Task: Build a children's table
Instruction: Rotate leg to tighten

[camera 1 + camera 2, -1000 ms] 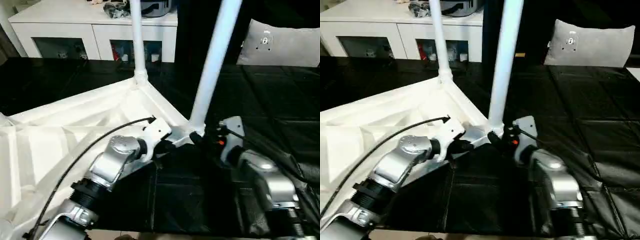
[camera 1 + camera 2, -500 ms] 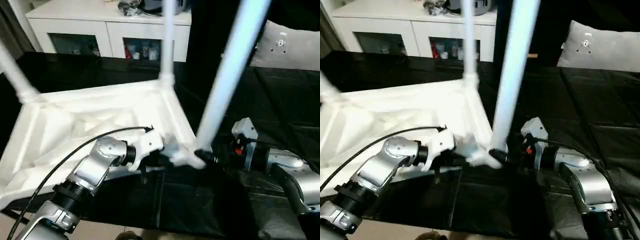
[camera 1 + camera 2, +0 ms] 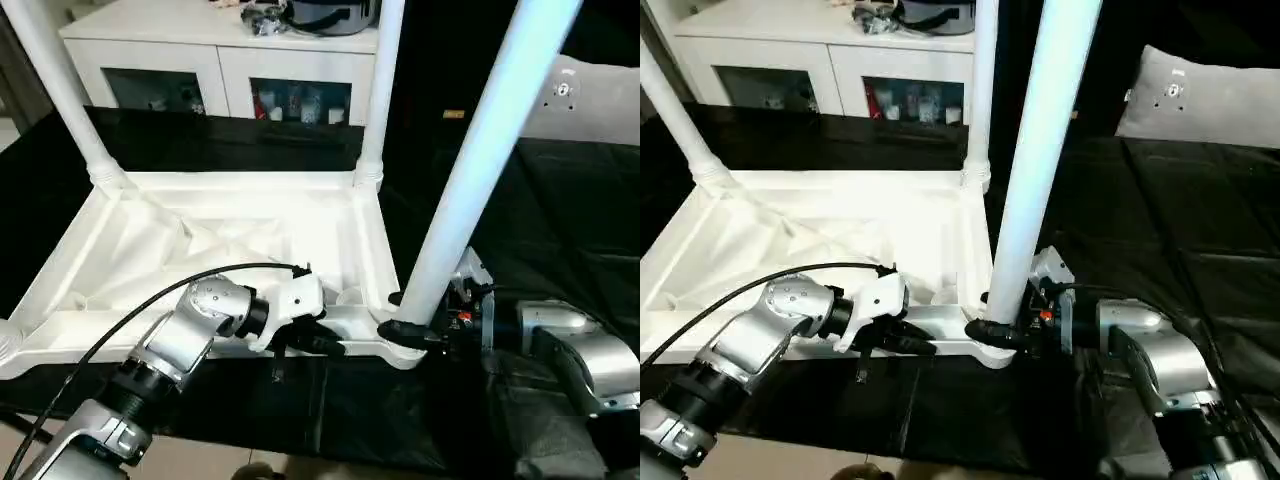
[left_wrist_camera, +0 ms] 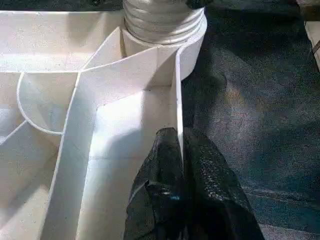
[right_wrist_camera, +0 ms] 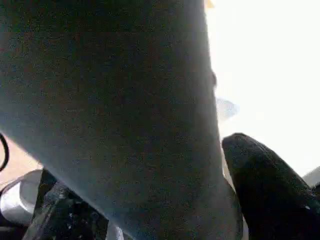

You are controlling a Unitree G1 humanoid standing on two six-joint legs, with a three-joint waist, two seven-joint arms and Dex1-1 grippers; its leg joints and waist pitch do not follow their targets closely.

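The children's table lies upside down on a black-covered work table, its white ribbed top (image 3: 200, 240) facing up. Three white legs stand in corner sockets: a near right leg (image 3: 470, 170), a far one (image 3: 378, 100) and a far left one (image 3: 60, 90). My left gripper (image 3: 325, 342) is shut on the top's thin near rim (image 4: 178, 100), close to the near leg's socket (image 4: 160, 20). At the foot of the near right leg, my right gripper (image 3: 408, 332) has one black finger (image 5: 270, 190) on each side, against the leg.
A white glass-door cabinet (image 3: 220, 60) with clutter on top stands behind the table. A grey cushion (image 3: 590, 100) lies at the far right. Black matting (image 3: 560, 230) covers the work table around and to the right of the children's table.
The view has swung, so the top lies squarer to me and the far left leg has come into sight. Both grippers stay at the near right corner, the left holding the rim.
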